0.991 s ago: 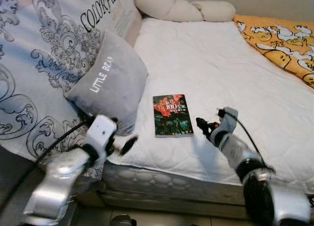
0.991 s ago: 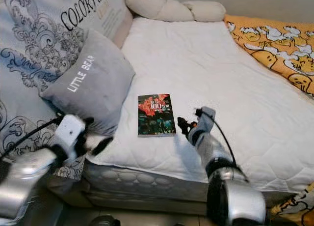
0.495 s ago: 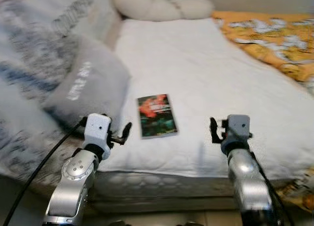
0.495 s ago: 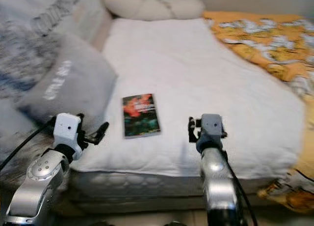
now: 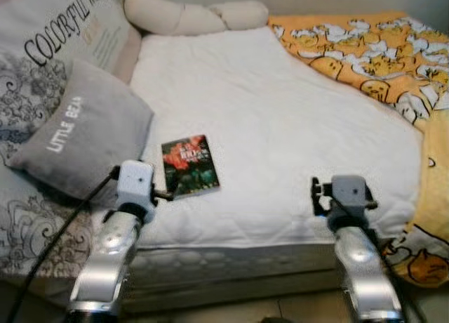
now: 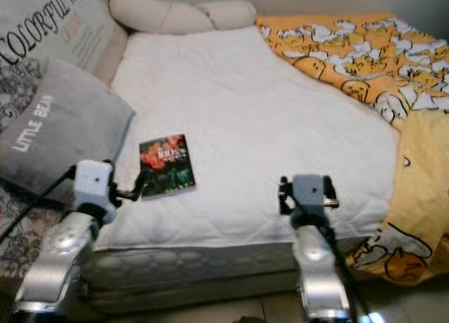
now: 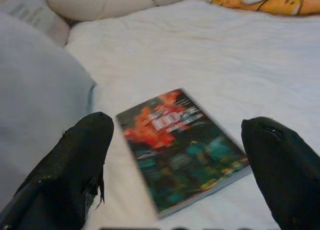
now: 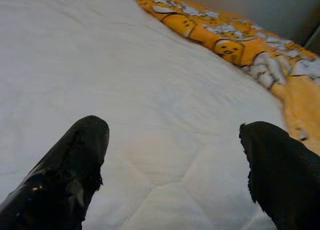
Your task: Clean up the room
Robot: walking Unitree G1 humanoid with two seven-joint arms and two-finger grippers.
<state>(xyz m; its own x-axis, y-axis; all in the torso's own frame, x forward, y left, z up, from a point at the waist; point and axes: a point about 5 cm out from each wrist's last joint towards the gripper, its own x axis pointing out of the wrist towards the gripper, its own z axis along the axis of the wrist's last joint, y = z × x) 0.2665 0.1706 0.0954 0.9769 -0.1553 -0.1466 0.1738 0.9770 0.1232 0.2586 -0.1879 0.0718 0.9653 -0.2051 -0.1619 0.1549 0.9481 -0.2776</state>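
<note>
A book [image 5: 189,166] with a red and green cover lies flat on the white mattress [image 5: 280,105], near its front edge. My left gripper [image 5: 165,194] hovers open just before the book's near left corner. In the left wrist view the book [image 7: 182,145] lies between and beyond the two black fingers [image 7: 82,162]. My right gripper [image 5: 317,196] is open over bare sheet, well to the right of the book. The right wrist view has plain white quilting [image 8: 165,115] between its spread fingers [image 8: 75,165].
A grey "LITTLE BEAR" pillow [image 5: 77,137] leans on a large patterned cushion [image 5: 49,49] at the left. A cream bolster [image 5: 186,15] lies at the bed's head. An orange cartoon blanket [image 5: 372,63] covers the right side and hangs over the corner. The mattress side [image 5: 238,260] faces me.
The camera has swung, so the whole scene shifted left. Relative to the book, my left gripper has come from the pillow's corner up to it, and my right gripper has drawn away rightward.
</note>
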